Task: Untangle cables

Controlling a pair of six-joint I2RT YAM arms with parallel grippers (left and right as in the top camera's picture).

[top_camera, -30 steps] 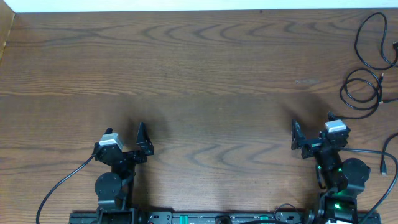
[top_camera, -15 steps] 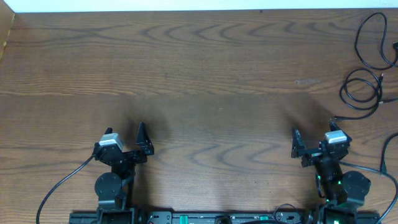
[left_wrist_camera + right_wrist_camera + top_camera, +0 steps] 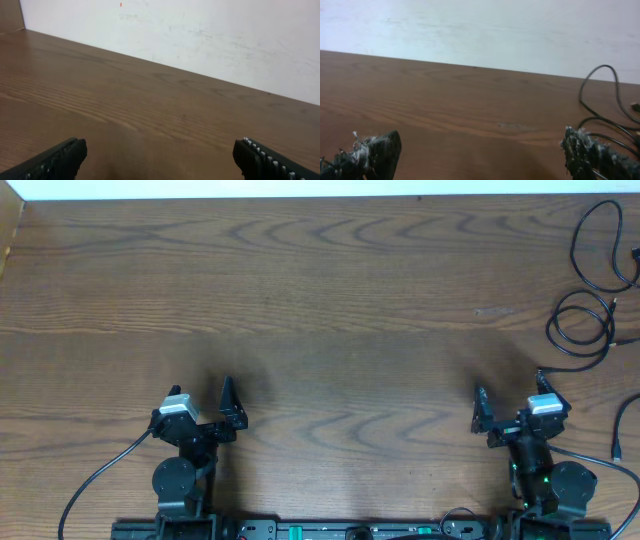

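Both arms sat tucked in at the near edge of the table [image 3: 320, 300], one at each side, neither close to any work. The left tool [image 3: 159, 146] stood wide and empty, its two black fingers framing only bare wood grain and the white wall [image 3: 210, 35] beyond. The right tool [image 3: 481, 134] was just as wide and also held nothing; its fingertips looked frayed with pale fluff. That tucked-in, open pose read as a rest position, keeping the fingers off the cords

The cables [image 3: 550, 330] lay at the table's right edge, ahead of the right tool and to its outer side, well apart from it and farther still from the left tool. They showed as thin black open loops, one round coil with a longer curve above it, partly running out of frame. Whether the loops merely crossed or were linked could not be told. No tight knot showed, so the untangling looked largely done; any further reach would likely fall to the right arm
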